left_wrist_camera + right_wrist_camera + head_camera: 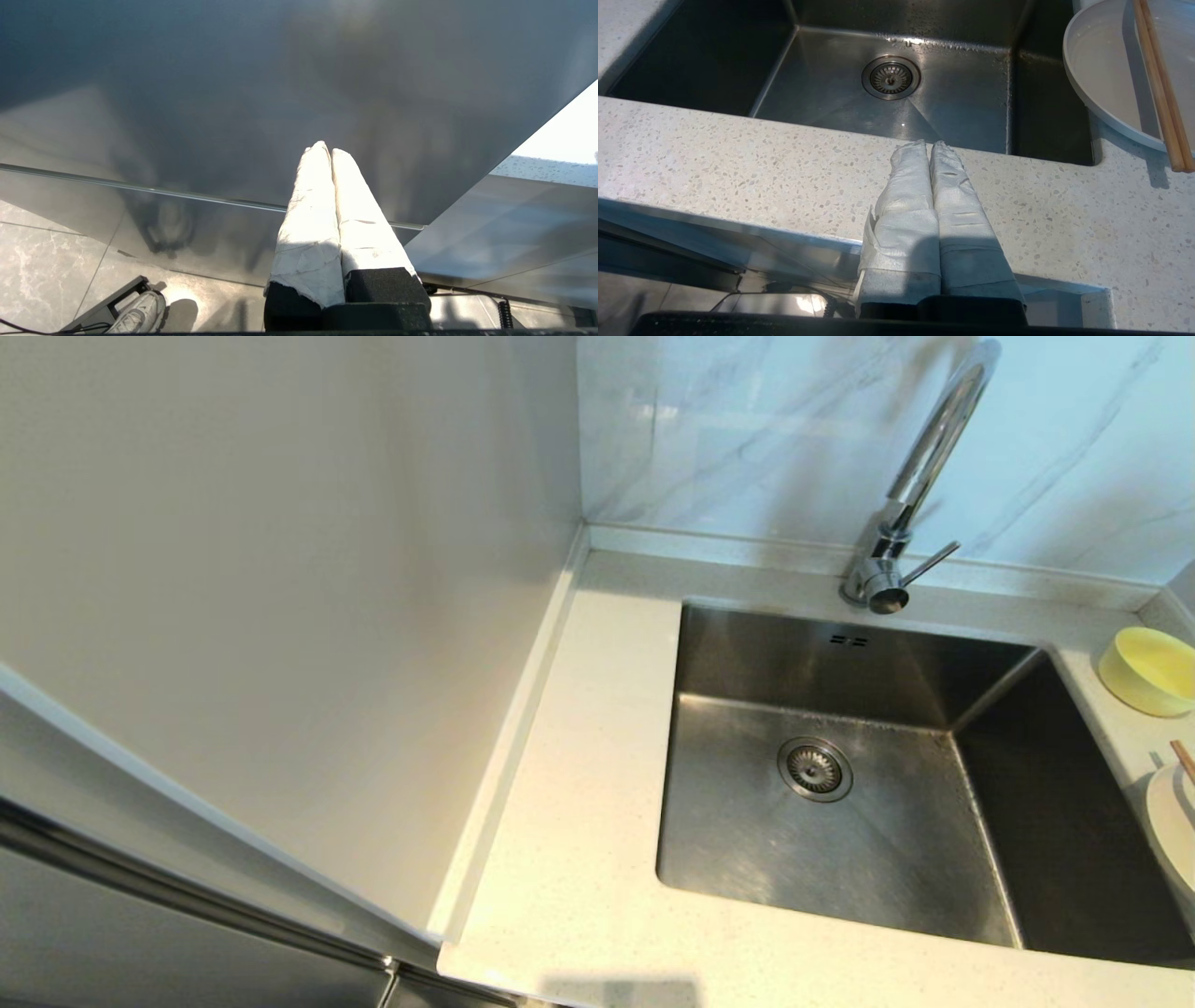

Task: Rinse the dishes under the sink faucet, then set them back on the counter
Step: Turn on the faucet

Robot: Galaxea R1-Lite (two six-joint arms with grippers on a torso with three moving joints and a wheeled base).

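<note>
The pale-yellow bowl sits on the counter to the right of the sink. Just in front of it lies the white plate, with the brown chopsticks resting across it; the plate and chopsticks also show in the right wrist view. The chrome faucet stands behind the steel basin. My right gripper is shut and empty, low over the counter's front edge. My left gripper is shut and empty, parked above counter height before a grey cabinet panel. Neither arm shows in the head view.
A marble-veined wall panel backs the faucet, and a plain pale wall bounds the counter on the left. The drain strainer lies in the basin floor. A shoe stands on the tiled floor below.
</note>
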